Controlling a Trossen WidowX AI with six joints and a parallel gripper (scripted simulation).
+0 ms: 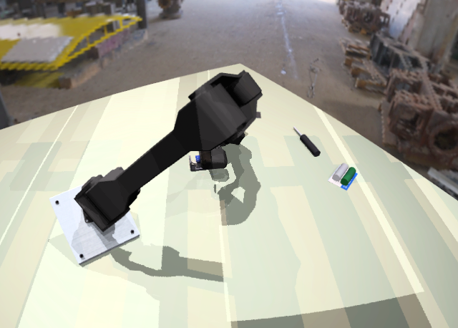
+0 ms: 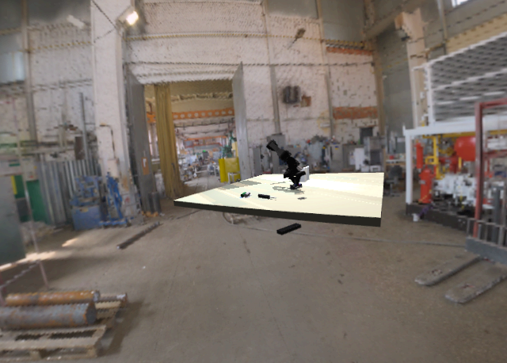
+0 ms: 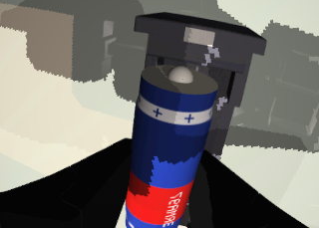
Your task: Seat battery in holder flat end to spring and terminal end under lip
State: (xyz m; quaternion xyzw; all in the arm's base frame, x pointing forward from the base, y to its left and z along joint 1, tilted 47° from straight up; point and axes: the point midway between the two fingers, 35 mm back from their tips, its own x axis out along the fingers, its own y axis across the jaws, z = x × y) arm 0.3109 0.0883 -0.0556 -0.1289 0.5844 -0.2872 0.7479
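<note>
A blue battery (image 3: 171,133) (image 1: 197,157) with a red band and a white plus-marked band is between the fingers of my gripper (image 3: 163,155), which is shut on it. In the wrist view its terminal end, with a pale nub, faces the dark holder's lip end. The holder (image 3: 228,89) (image 1: 195,168) stands on the table beneath and beyond the battery. The end face shows in full, so the battery looks tilted, its terminal end on the near side of the lip and not under it. The spring end is hidden, and contact with the holder cannot be told.
A black screwdriver (image 1: 310,145) (image 2: 264,196) lies right of the arm in the top view. Beyond it are a green cylinder (image 1: 348,175) and a grey cylinder (image 1: 340,171) on a small card. A small dark flat piece (image 1: 258,114) shows behind the arm.
</note>
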